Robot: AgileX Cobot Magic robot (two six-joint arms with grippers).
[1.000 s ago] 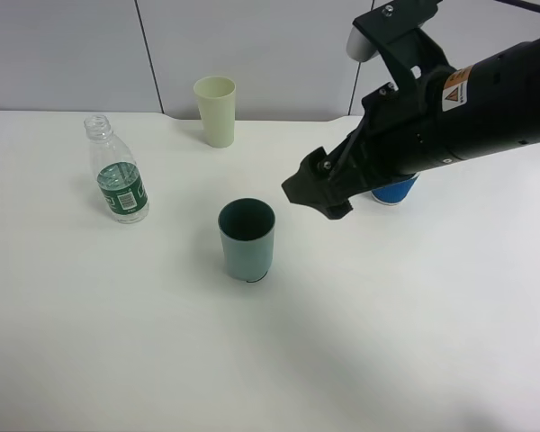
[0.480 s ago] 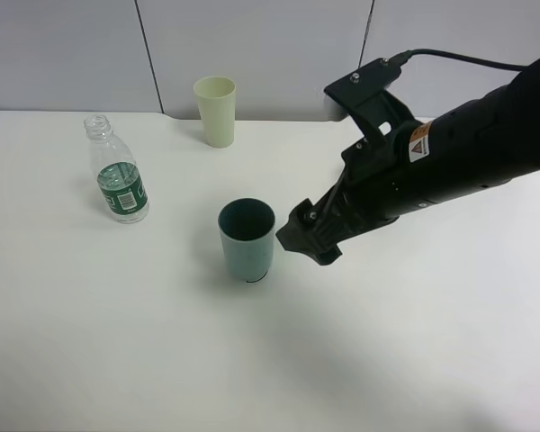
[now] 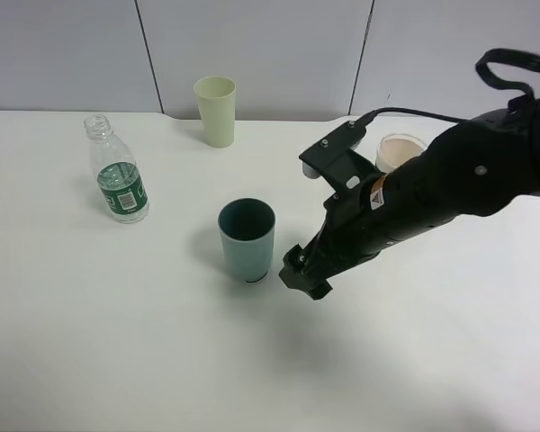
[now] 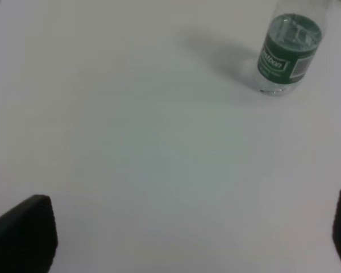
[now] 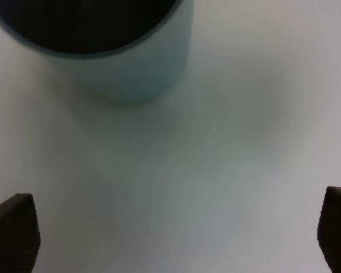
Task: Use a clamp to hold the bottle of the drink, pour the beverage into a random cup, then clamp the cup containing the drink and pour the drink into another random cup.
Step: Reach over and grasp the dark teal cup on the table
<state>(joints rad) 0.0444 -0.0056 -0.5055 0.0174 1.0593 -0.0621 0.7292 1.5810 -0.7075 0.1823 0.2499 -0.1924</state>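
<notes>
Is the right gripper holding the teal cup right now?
No, the right gripper stands open with the teal cup ahead of it, not between its jaws.

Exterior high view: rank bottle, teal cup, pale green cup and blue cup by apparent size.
1. bottle, tallest
2. teal cup, nearer the camera
3. pale green cup, farther back
Unranked: blue cup, mostly hidden behind the arm.

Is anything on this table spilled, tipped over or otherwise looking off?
Nothing stands out. The bottle, teal cup and pale yellow-green cup all stand upright, and the table shows no puddle. The blue cup is mostly hidden behind the right arm.
</notes>
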